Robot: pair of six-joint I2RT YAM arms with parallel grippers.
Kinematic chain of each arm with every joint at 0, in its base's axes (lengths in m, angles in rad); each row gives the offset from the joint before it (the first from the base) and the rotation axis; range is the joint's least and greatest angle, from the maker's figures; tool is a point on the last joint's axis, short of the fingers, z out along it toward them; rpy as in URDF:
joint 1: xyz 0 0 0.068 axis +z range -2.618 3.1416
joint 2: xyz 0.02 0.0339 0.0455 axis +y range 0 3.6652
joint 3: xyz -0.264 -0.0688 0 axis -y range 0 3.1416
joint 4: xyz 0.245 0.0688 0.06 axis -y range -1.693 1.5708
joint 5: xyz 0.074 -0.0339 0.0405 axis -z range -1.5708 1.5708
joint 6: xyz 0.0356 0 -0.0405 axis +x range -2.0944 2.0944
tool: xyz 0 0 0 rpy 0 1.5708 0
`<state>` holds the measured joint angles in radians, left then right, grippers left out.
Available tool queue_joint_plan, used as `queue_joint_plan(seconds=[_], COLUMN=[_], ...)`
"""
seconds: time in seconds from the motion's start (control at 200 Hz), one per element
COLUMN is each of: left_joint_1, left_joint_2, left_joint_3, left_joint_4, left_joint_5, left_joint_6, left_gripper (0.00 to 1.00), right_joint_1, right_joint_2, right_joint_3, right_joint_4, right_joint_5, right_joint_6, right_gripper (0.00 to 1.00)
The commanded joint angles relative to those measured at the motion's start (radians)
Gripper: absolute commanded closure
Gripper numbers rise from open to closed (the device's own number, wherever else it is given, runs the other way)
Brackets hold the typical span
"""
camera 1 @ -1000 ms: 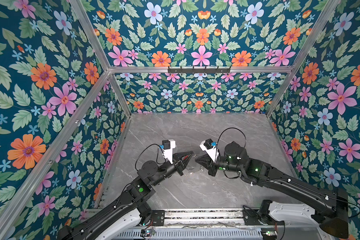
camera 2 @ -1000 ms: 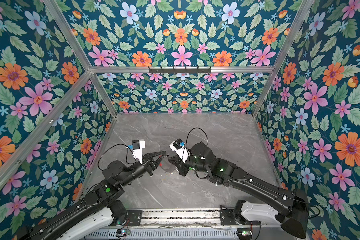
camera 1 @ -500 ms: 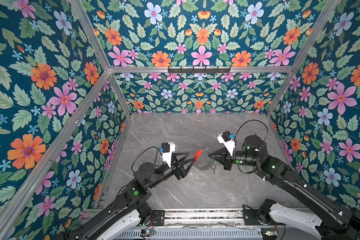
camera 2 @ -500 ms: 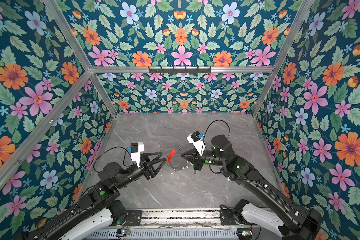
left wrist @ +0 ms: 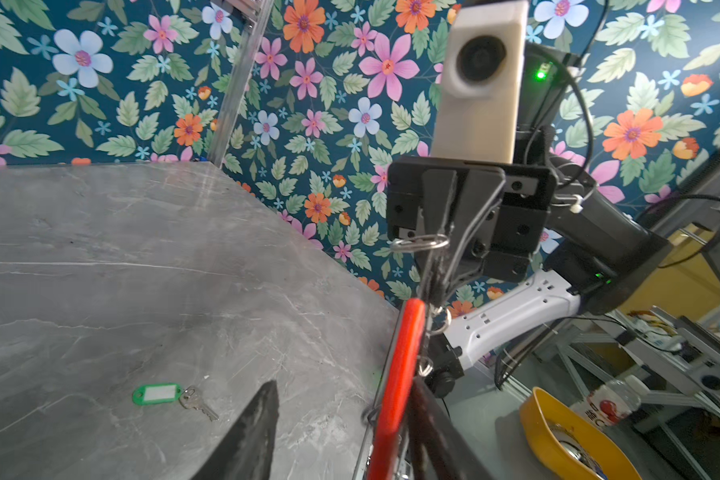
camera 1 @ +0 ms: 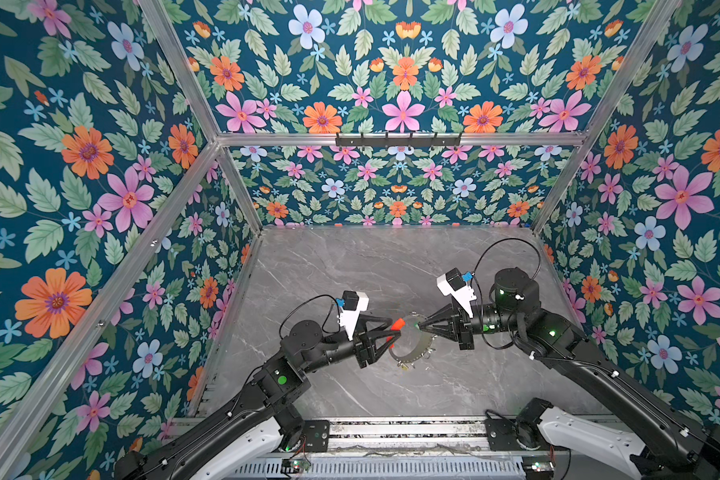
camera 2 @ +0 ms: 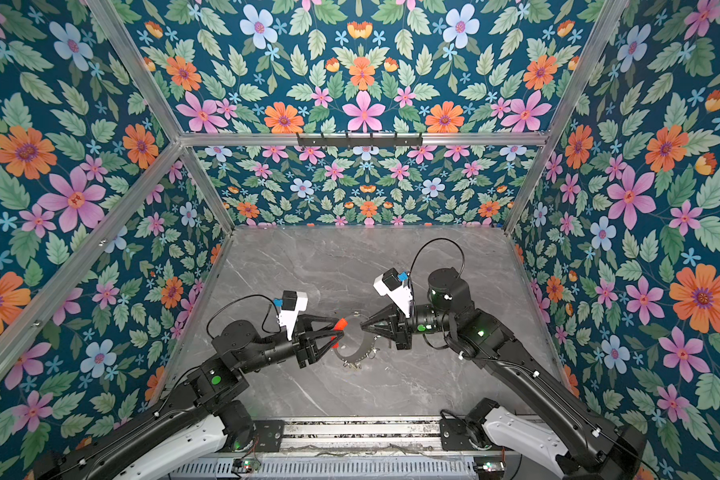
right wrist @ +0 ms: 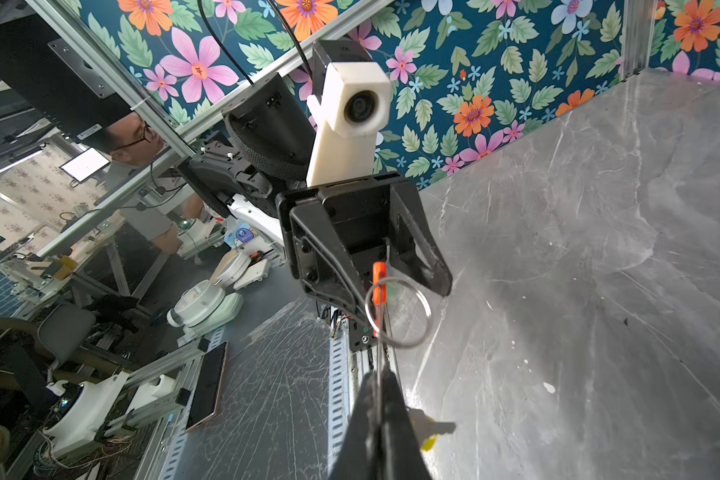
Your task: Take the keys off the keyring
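The keyring (camera 1: 408, 358) is held off the bench (camera 1: 350, 270), over its middle towards the front edge, by the right pincer (camera 1: 420, 325), which is closed on the bare grey wire. The left pincer (camera 1: 391, 330) is set with its jaws apart on either side of the red sleeve (camera 1: 398, 323), which is not clamped. The green-tagged key (left wrist: 163, 394) is seen lying flat on the bench, well apart from the hoop, while the yellow-tagged key (right wrist: 431, 432) is glimpsed behind the right pincer's fingers, and whether it hangs or lies cannot be told.
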<state>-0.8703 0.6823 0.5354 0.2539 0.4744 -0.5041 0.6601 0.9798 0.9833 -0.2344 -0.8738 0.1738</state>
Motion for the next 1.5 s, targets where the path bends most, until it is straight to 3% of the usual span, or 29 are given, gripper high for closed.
queue_joint_plan(seconds=[0.0, 0.335, 0.575, 0.67, 0.855, 0.98, 1.225, 1.495], left_joint_1=[0.002, 0.002, 0.000, 0.001, -0.001, -0.001, -0.002, -0.003], left_joint_2=[0.013, 0.044, 0.077, 0.091, 0.119, 0.145, 0.179, 0.205], left_joint_3=[-0.005, -0.012, 0.013, 0.033, 0.045, 0.061, 0.103, 0.118], left_joint_4=[0.109, 0.204, 0.204, 0.183, 0.187, 0.215, 0.222, 0.244], left_joint_5=[0.083, 0.089, -0.052, -0.144, -0.325, -0.383, -0.419, -0.419], left_joint_6=[-0.036, -0.106, -0.170, -0.180, -0.215, -0.230, -0.252, -0.296], left_gripper=[0.57, 1.00, 1.00, 1.00, 1.00, 1.00, 1.00, 1.00], right_joint_1=[0.001, 0.000, 0.000, 0.000, 0.002, 0.031, 0.180, 0.259], right_joint_2=[0.016, 0.036, -0.037, -0.090, -0.138, -0.161, -0.167, -0.120], right_joint_3=[0.012, 0.041, 0.011, -0.025, -0.080, -0.135, -0.193, -0.214], right_joint_4=[0.046, 0.048, 0.053, 0.083, 0.093, 0.130, 0.152, 0.214], right_joint_5=[-0.010, 0.060, 0.281, 0.367, 0.440, 0.472, 0.620, 0.711], right_joint_6=[0.015, 0.065, 0.101, 0.118, 0.128, 0.154, 0.128, 0.113], right_gripper=[1.00, 0.97, 0.58, 0.50, 0.48, 0.49, 0.50, 0.53])
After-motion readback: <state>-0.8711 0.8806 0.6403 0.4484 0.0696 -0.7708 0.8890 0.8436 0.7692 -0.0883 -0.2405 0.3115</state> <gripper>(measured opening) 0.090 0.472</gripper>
